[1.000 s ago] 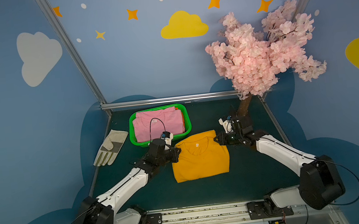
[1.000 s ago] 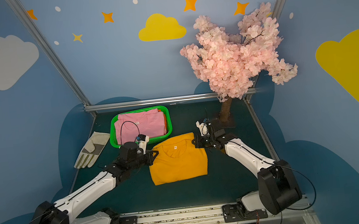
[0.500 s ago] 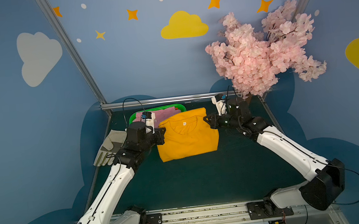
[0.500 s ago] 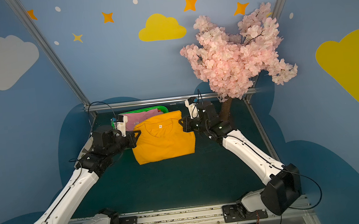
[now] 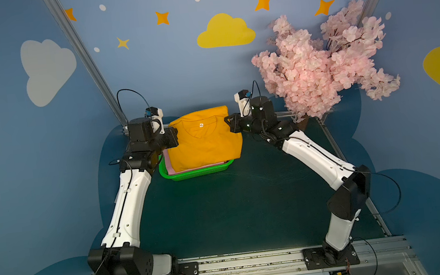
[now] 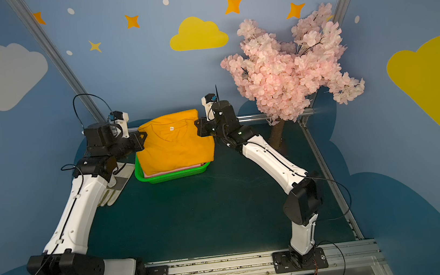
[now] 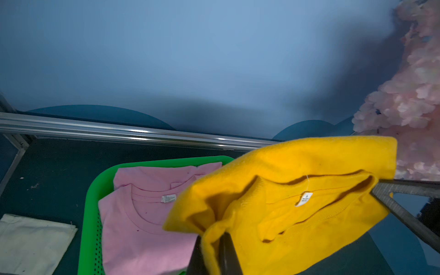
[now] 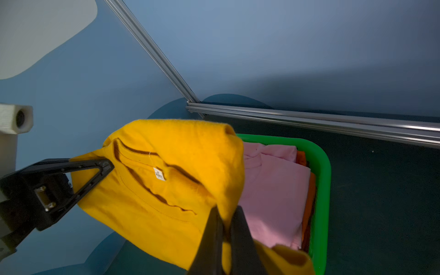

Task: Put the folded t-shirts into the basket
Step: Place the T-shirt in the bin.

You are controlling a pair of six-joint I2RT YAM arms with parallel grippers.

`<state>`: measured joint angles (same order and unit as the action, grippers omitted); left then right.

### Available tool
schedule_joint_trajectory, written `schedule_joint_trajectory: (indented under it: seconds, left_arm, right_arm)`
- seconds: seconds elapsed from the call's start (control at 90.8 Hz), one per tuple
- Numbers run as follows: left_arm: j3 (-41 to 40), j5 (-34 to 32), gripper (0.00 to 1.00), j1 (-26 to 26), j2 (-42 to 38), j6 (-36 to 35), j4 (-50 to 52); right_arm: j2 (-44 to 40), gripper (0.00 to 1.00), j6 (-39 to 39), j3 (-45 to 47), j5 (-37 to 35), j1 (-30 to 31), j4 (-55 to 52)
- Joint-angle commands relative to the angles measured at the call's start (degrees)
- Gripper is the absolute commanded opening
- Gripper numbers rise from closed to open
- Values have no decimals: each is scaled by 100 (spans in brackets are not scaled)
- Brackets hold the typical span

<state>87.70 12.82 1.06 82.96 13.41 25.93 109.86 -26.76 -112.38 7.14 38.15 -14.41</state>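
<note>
Yellow t-shirt (image 5: 203,140) is up in the air, held between both arms, hanging over the green basket (image 5: 201,172). Left gripper (image 5: 173,138) is clamped tight on the shirt's left shoulder edge. Right gripper (image 5: 229,122) is clamped tight on the right shoulder edge. In both wrist views the fingers are pinched together with yellow cloth bunched between them.

The shirt's collar end is up, its neck label faces the top camera, and the cloth sags between the two grips. The lower hem hangs down to the basket, and its lower right corner sticks out past the basket's right rim. Cannot tell whether the hem touches the pile below.

The basket sits at the back of the dark green table (image 5: 235,207), near the rear rail and left of centre. A folded pink t-shirt (image 7: 140,214) lies on top of the pile inside, collar and label showing. An orange t-shirt (image 8: 310,190) lies under the pink one, with only its edge showing along one side of the basket.

A pale work glove (image 6: 115,181) lies flat on the table just beside the basket's left side, partly hidden by the left arm. A pink blossom tree (image 5: 323,67) stands in the back right corner behind the right arm, apart from the basket.
</note>
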Motion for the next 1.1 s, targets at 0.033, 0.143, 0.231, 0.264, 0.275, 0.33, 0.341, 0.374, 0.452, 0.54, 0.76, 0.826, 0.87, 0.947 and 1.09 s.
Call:
schedule_joint_trajectory:
  seconds: [0.033, 0.143, 0.231, 0.264, 0.275, 0.33, 0.341, 0.374, 0.452, 0.54, 0.76, 0.826, 0.87, 0.947, 1.09]
  left_arm:
    - [499, 379, 2, 347, 570, -50, 261]
    - [819, 441, 2, 431, 1039, -66, 270]
    - [1058, 483, 2, 492, 1415, -76, 297]
    - [1124, 499, 2, 517, 1558, -83, 295]
    - [1143, 509, 2, 522, 1584, -79, 292]
    - [1213, 550, 2, 558, 1747, -74, 300]
    - [1222, 561, 2, 564, 1775, -70, 304]
    - [1231, 606, 2, 582, 1841, -60, 325]
    - [1130, 670, 2, 613, 1886, -41, 370]
    - [789, 562, 2, 613, 1759, 1, 182]
    - [642, 414, 2, 615, 1944, -3, 117]
    - [646, 311, 2, 615, 2077, -5, 115]
    - [650, 240, 2, 615, 2176, -20, 98]
    - [690, 188, 2, 606, 2356, -29, 101]
    - [776, -55, 11, 612, 2809, 30, 111]
  right_arm:
    - [744, 0, -102, -861, -90, 39, 95]
    - [1394, 0, -204, -1619, -91, 48, 32]
    - [1828, 0, -283, -2033, -35, 52, 33]
    - [1953, 0, -309, -2155, -22, 59, 13]
    - [1992, 0, -315, -2182, -16, 60, 7]
    - [2153, 0, -336, -2335, -8, 77, -73]
    - [2175, 0, -337, -2364, -5, 78, -102]
    - [2236, 0, -338, -2410, -2, 89, -167]
    - [2276, 0, -338, -2400, -10, 110, -306]
    - [2212, 0, -342, -2251, -30, 169, -379]
    - [2055, 0, -269, -1778, -362, 274, -473]
    - [2100, 0, -268, -1720, -449, 259, -464]
    - [2164, 0, -260, -1718, -501, 257, -466]
    - [2274, 0, -259, -1717, -587, 231, -442]
    - [2568, 0, -299, -1761, -934, 148, -376]
